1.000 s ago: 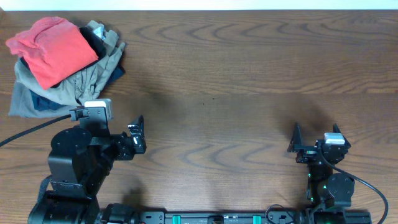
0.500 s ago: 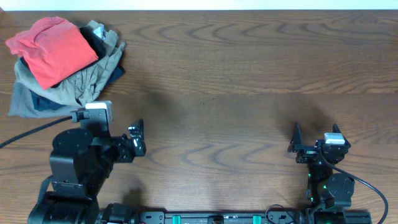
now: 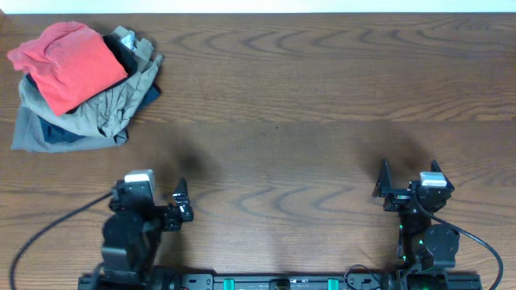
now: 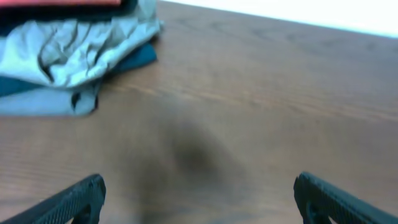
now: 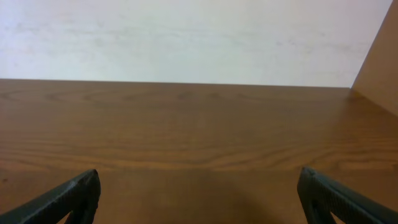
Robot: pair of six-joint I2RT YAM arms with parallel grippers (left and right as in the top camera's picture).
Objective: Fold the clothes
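The clothes, a folded red-orange T-shirt (image 3: 68, 64), lie on top of a heap at the table's far left corner. In the left wrist view only a thin red strip of the shirt (image 4: 62, 2) shows at the top edge. My left gripper (image 3: 157, 189) is near the front edge, well short of the heap, open with nothing between its fingers (image 4: 199, 186). At the front right my right gripper (image 3: 409, 171) is open too and faces bare wood (image 5: 199, 186). The lettering on the shirt is hidden.
Under the shirt lie crumpled khaki and grey clothes (image 3: 76, 121) (image 4: 81, 43), a blue piece (image 4: 140, 57) and a black garment (image 3: 121, 58). The wooden table (image 3: 306, 105) stretches to a pale wall at the back. A black cable (image 3: 48, 234) trails from the left arm.
The left arm has drawn back toward the front edge, carrying its open gripper down and away from the heap. The right arm has not moved.
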